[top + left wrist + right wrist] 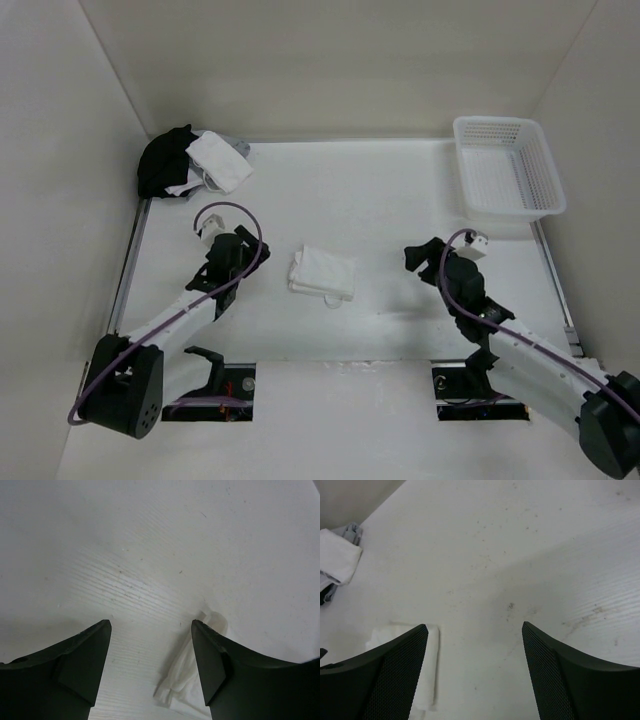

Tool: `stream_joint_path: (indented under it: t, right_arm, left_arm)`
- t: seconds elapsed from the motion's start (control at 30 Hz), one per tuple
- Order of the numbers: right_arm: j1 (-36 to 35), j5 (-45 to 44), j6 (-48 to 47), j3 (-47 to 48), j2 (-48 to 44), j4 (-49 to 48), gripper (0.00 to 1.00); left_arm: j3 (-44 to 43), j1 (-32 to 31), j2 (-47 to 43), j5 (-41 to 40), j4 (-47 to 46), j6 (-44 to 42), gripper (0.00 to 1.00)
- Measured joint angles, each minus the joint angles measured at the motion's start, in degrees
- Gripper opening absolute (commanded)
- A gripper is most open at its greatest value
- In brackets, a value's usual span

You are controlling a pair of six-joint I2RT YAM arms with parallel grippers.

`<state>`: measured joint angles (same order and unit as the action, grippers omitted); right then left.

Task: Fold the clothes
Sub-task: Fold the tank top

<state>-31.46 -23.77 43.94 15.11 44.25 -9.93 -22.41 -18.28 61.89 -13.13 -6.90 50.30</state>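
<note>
Both wide apart and empty — left fingers (75, 667), right fingers (385, 677) — folded tank top (322, 272) between them.

The white tank top (322, 271) lies folded into a small rectangle — flat at the middle of the table (400, 200).

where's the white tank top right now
In the top view the folded white tank top lies in the middle of the table, between the left gripper and the right gripper, touching neither.
</note>
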Motion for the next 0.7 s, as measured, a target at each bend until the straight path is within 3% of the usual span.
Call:
stream_joint_path:
  t: [0.23,0.57,0.7]
  right_arm:
    - [-0.07,0.22,-1.01,-1.11,7.76,-10.71,0.81]
    - [-0.07,0.24,-2.12,-2.84,9.31,-15.17,0.8]
    - [-0.11,0.26,-2.36,-2.84,11.65,-15.26,0.8]
  left_arm:
    - [-1.9,2.32,5.07,-0.39,-0.39,-0.81,0.64]
    - [-2.62,2.73,9.03,-0.96,-1.51,-2.12,0.59]
    - [-3.26,1.9,9.16,-1.55,-1.68,-2.56,0.65]
